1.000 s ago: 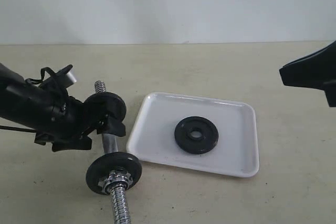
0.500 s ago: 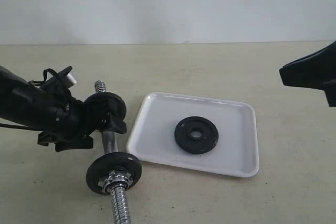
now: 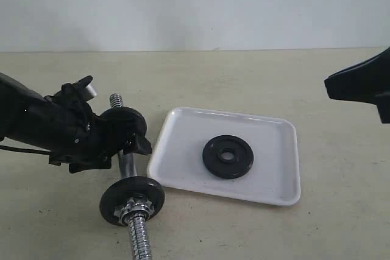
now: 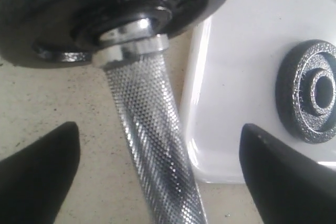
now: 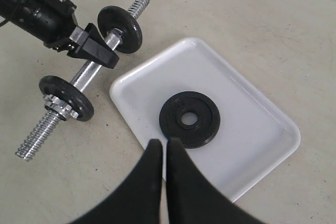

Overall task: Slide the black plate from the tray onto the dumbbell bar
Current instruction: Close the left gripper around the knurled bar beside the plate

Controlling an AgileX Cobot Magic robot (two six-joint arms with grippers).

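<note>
The black plate (image 3: 228, 156) lies flat near the middle of the white tray (image 3: 183, 120), also seen in the right wrist view (image 5: 189, 119). The dumbbell bar (image 3: 126, 165) lies on the table left of the tray, with a black disc (image 3: 124, 123) toward its far end and another (image 3: 132, 199) held by a silver star nut (image 3: 134, 206) toward its near end. My left gripper (image 4: 157, 129) is open, its fingers standing wide on either side of the bar's knurled middle (image 4: 152, 145) without touching it. My right gripper (image 5: 164, 142) is shut and empty, raised at the right (image 3: 332, 86).
The tray's left edge (image 4: 197, 103) lies close beside the bar. The beige tabletop (image 3: 341, 211) runs around the tray, with a pale wall behind. The bar's threaded near end (image 3: 140, 238) points toward the table's front.
My left gripper has shifted slightly right and settled around the bar between the two discs. The right gripper, the tray and the black plate have not moved.
</note>
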